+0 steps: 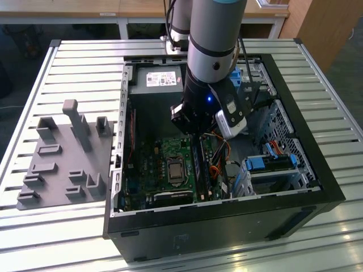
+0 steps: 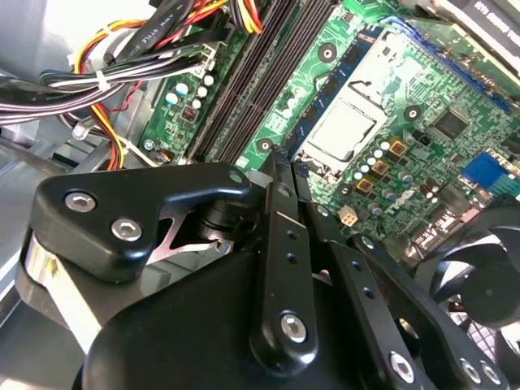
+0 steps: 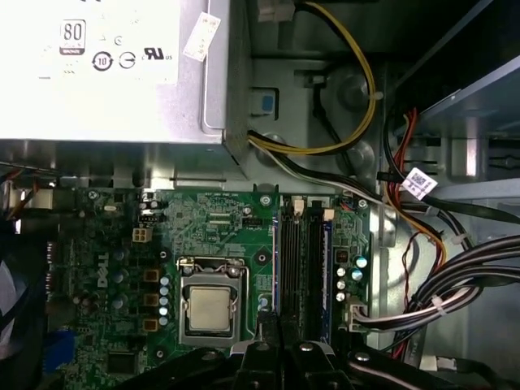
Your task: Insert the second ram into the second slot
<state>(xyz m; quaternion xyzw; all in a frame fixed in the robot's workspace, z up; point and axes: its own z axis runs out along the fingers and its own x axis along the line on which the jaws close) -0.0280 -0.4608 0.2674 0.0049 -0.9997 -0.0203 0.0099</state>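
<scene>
Well, you're at the seating step: pincer pressed together, holding the second ram afaict, tip over the slot bank beside the CPU socket. Looks like the second ram is still above the slots, not yet seated. Any press wants straight-down force, no tilt.

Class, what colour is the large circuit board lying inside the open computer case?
The large flat circuit board is green; the first wrist view shows it best.
</scene>
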